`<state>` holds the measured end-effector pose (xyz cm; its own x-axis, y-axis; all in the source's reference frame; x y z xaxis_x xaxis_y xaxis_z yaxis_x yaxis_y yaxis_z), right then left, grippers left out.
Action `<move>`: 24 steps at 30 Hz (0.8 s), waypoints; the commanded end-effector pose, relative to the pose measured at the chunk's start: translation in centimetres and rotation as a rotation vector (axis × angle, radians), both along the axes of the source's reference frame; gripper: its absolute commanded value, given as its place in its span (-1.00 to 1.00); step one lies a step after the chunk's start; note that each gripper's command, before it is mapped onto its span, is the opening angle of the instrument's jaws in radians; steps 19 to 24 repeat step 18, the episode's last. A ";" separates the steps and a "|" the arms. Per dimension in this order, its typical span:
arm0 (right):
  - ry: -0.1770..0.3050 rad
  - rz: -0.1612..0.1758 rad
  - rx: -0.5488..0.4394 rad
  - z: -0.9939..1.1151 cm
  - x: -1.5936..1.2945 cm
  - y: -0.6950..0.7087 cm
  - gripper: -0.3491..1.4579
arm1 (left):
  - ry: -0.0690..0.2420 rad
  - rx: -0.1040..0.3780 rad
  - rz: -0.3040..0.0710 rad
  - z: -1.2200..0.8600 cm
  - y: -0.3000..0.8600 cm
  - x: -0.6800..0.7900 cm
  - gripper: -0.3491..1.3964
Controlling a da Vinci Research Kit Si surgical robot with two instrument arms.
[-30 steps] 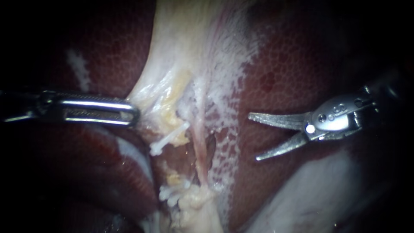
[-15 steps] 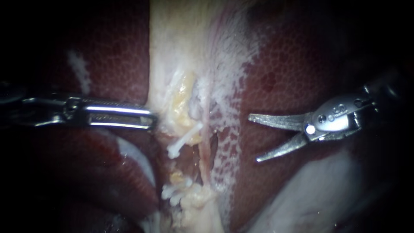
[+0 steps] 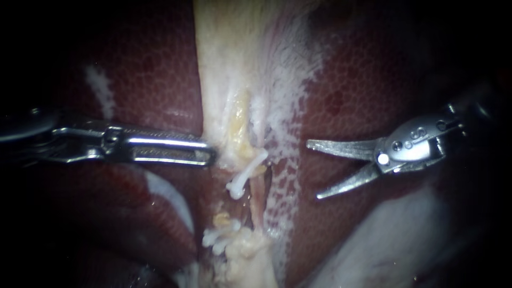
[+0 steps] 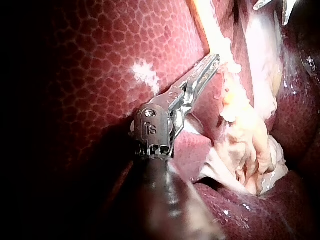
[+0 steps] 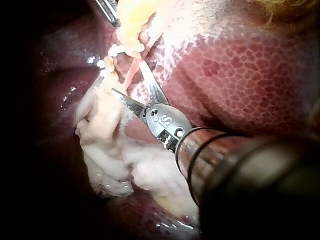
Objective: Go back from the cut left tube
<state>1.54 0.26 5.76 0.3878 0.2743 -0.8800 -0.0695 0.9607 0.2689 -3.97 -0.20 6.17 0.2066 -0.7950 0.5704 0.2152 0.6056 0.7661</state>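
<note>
My left instrument [image 3: 210,155] comes in level from the left, its slotted jaws shut on the edge of the pale gallbladder tissue [image 3: 226,80]. In the left wrist view those jaws [image 4: 214,59] pinch the same pale edge. Just right of them hangs the cut left tube's upper stump with a white clip [image 3: 242,178]. The lower stump with clips [image 3: 218,237] lies below. A thin pink tube [image 3: 257,198] runs uncut beside the gap. My right instrument [image 3: 313,170] has curved blades standing open over the liver [image 3: 346,85], apart from the tubes. The right wrist view shows these blades [image 5: 126,77] open near the pink tube.
Dark red liver [image 3: 133,64] lies on both sides of the pale band. A whitish fold [image 3: 394,234] sits under my right instrument. Pale fatty tissue [image 3: 248,261] bunches at the lower middle. The other instrument's tip [image 5: 107,11] shows far ahead in the right wrist view.
My left instrument has moved right with the pale tissue in its jaws, so the tented edge has slackened and the upper clipped stump has shifted right. My right instrument has stayed put.
</note>
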 end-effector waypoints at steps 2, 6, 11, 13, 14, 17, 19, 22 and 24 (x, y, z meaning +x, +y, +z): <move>0.001 0.000 0.001 0.00 0.00 0.00 0.97 | 0.001 0.000 0.000 0.00 0.00 0.00 -1.00; 0.001 0.000 0.001 0.00 -0.01 0.00 0.97 | 0.001 0.000 0.000 0.00 0.00 0.00 -1.00; 0.001 0.000 0.000 0.01 -0.01 0.00 0.97 | -0.001 0.001 0.003 0.00 0.00 0.00 -1.00; 0.001 0.000 0.000 0.01 -0.01 0.00 0.97 | -0.001 0.001 0.003 0.00 0.00 0.00 -1.00; 0.001 0.000 0.000 0.01 -0.01 0.00 0.97 | 0.001 0.001 0.004 0.00 0.00 0.00 -1.00; 0.003 -0.002 0.001 0.01 -0.01 0.00 0.97 | 0.001 0.001 0.004 0.00 0.00 0.00 -1.00; 0.003 -0.002 0.001 0.01 -0.01 0.00 0.97 | 0.001 0.001 0.004 0.00 0.00 0.00 -1.00; 0.003 -0.002 0.001 0.01 -0.01 0.00 0.97 | 0.001 0.001 0.004 0.00 0.00 0.00 -1.00; 0.003 -0.002 0.001 0.01 -0.01 0.00 0.97 | 0.001 0.001 0.004 0.00 0.00 0.00 -1.00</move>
